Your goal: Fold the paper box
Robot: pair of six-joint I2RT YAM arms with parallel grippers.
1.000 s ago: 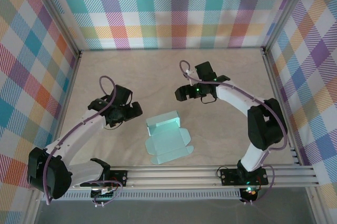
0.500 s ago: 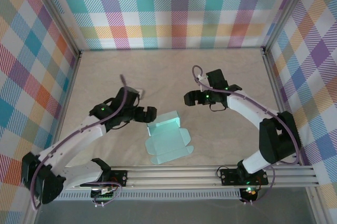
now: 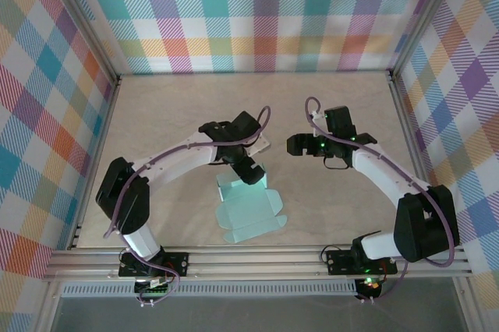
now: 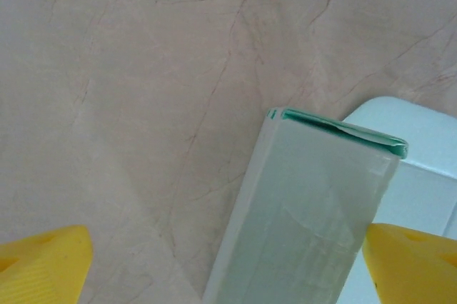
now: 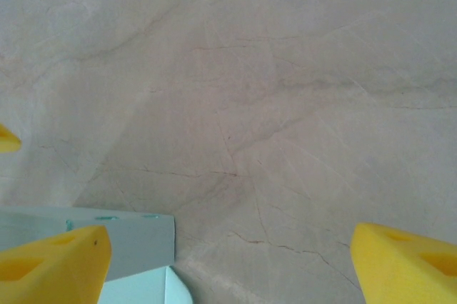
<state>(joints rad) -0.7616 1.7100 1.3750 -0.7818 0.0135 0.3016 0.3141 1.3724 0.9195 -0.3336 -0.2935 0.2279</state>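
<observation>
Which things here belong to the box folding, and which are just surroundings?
Job: pale mint-blue thin card paper box, unfolded; left gripper, open; right gripper, open.
Surroundings: beige marbled tabletop; plaid checked walls; aluminium frame rail.

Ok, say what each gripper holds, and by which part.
Nothing held. The left gripper is open above a raised flap of the paper box; the right gripper is open over the table.

- Left gripper [image 3: 250,174], jaws wide, is crowding the paper box [image 3: 249,213] at its far edge, a raised flap standing below the pads.
- Right gripper [image 3: 293,145] is hanging apart, beyond the box's far right corner.
- Bare table [image 3: 156,110] is lying open left, right and beyond the box.
</observation>
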